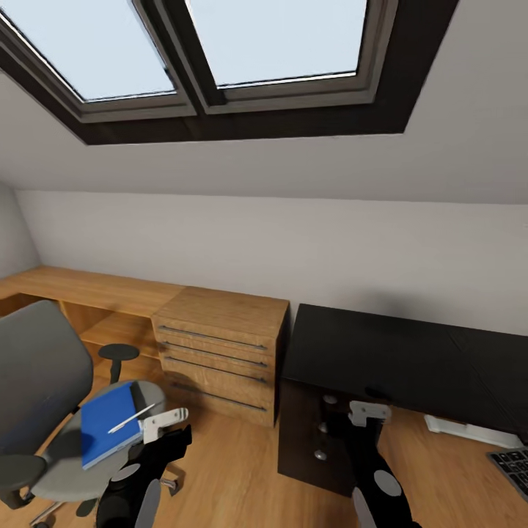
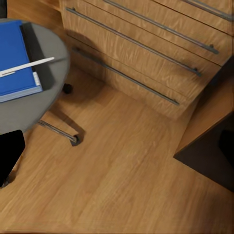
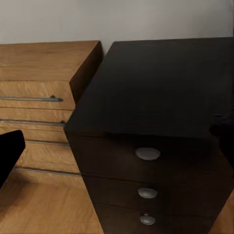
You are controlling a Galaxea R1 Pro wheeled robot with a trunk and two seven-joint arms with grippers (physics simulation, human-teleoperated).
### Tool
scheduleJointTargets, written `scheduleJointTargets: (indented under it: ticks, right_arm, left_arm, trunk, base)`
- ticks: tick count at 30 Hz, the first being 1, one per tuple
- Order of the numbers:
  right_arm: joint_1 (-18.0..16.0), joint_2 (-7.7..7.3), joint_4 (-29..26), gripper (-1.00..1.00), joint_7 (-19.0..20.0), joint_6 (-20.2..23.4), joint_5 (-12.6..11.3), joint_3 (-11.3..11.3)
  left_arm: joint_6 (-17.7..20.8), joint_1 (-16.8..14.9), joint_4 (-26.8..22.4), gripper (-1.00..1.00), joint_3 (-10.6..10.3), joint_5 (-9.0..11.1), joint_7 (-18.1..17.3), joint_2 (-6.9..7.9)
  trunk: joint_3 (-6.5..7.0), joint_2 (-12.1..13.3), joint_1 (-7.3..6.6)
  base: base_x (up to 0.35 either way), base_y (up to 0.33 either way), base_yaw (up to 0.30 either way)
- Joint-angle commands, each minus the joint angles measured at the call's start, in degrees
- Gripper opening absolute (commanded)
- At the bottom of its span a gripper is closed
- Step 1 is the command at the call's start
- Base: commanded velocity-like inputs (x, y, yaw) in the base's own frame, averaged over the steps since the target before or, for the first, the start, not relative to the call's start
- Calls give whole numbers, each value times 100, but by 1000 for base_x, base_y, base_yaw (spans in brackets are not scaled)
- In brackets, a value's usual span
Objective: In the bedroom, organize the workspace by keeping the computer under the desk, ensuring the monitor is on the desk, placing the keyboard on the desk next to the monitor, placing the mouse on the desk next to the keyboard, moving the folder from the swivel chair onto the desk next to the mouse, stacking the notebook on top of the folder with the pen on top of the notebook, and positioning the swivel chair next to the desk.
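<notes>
The swivel chair (image 1: 44, 381) stands at the lower left on the wooden floor. The blue folder (image 1: 108, 425) lies on its grey seat (image 2: 29, 117), and the white pen (image 1: 132, 418) rests across the folder (image 2: 14, 58). A dark band beside the folder could be shadow or the notebook; I cannot tell which. My left gripper (image 1: 165, 424) hovers open just right of the seat, holding nothing. The black desk (image 1: 381, 352) stands right of centre, and my right gripper (image 1: 369, 413) is open in front of its drawer unit (image 3: 146, 185). Part of the keyboard (image 1: 513, 466) lies on the floor at the right edge. Monitor and mouse are out of view.
A light wooden dresser (image 1: 220, 345) with long bar handles stands between chair and desk, with a narrow gap to the desk's side. A low wooden shelf (image 1: 81, 290) runs along the wall at the left. The white computer sits under the desk. Sloped ceiling windows are overhead.
</notes>
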Motion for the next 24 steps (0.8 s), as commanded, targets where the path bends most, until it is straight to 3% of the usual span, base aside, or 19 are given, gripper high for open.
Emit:
scheduleJointTargets:
  ticks: [1,2,3,6,8,11,12,13,15,16,17,20,24]
  right_arm:
    - [-7,-7,-186,100,-39,103,-54,26]
    - [-11,-9,-356,100,-41,178,-48,37]
    - [-58,-20,-905,100,-48,444,-32,53]
    - [-215,-25,-1039,100,-51,559,-28,51]
    - [-397,-52,-944,100,-34,623,-26,6]
    - [-544,-185,-360,100,-16,619,-15,-144]
    - [-697,-324,-63,100,-6,606,-16,-217]
    - [-933,-580,235,100,8,594,-33,-321]
    - [-1072,-803,415,100,22,590,-54,-416]
    - [-1197,-1120,643,100,110,586,-126,-589]
    - [-1246,-1283,738,100,244,588,-203,-696]
    - [-1319,-1548,865,100,833,621,-343,-927]
    - [-1338,-1707,898,100,1146,660,-397,-1227]
  left_arm:
    - [21,-5,-9,100,8,62,43,-4]
    - [21,-5,-10,100,13,62,43,-4]
    - [21,-5,-9,100,35,62,43,-4]
    - [21,-5,-10,100,45,60,43,-2]
    - [21,-5,-5,100,64,56,52,0]
    - [21,-5,15,100,152,55,57,3]
    - [21,-5,27,100,181,58,58,4]
    - [21,-5,38,100,201,60,60,4]
    - [21,-5,42,100,206,61,60,5]
    - [17,-5,45,100,204,61,61,3]
    - [12,-5,46,100,203,62,61,1]
    - [2,-5,55,100,202,62,61,-3]
    - [-4,-3,63,100,201,62,57,-3]
  trunk:
    - [-9,-6,1]
    - [-9,-6,1]
    - [-9,-6,1]
    - [-9,-6,1]
    - [-9,-6,1]
    - [-9,-6,1]
    - [-9,-6,1]
    - [-9,-6,1]
    - [-9,-6,1]
    - [-9,-6,1]
    - [-9,-6,1]
    - [-9,-6,1]
    - [-9,-6,1]
  base:
    - [0,-279,0]
    - [0,-279,0]
    - [0,-211,0]
    - [0,-125,0]
    - [0,-47,0]
    - [11,-19,0]
    - [103,-10,0]
    - [208,-5,0]
    - [239,-13,0]
    - [282,-44,0]
    - [295,-55,0]
    - [302,-41,0]
    - [276,-12,0]
